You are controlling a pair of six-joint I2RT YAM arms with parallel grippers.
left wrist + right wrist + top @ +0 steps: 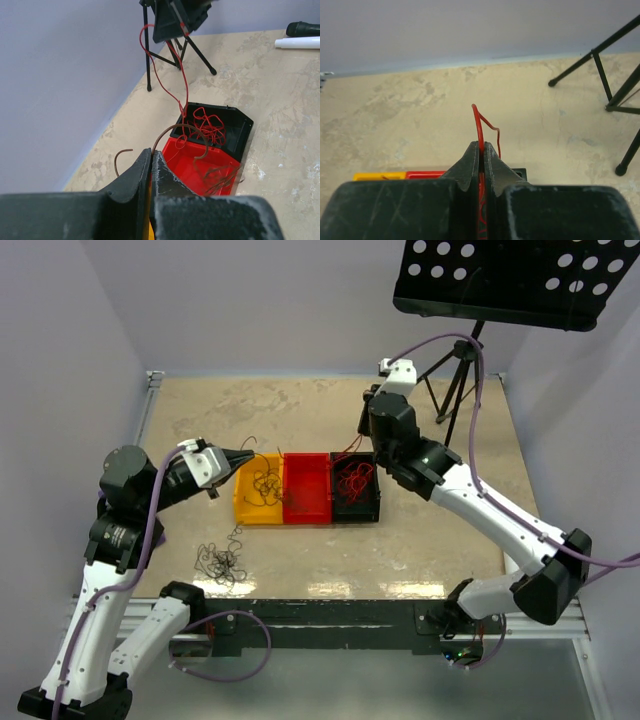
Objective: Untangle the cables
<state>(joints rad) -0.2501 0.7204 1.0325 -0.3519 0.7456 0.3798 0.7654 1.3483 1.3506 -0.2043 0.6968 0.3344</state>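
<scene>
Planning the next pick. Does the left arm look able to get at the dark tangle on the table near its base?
Probably yes: the tangle lies uncovered nearby, but the left gripper is shut on a brown wire it must release first.

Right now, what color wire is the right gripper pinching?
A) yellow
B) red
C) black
B: the right gripper is shut on a red wire that loops up from between its fingertips.
</scene>
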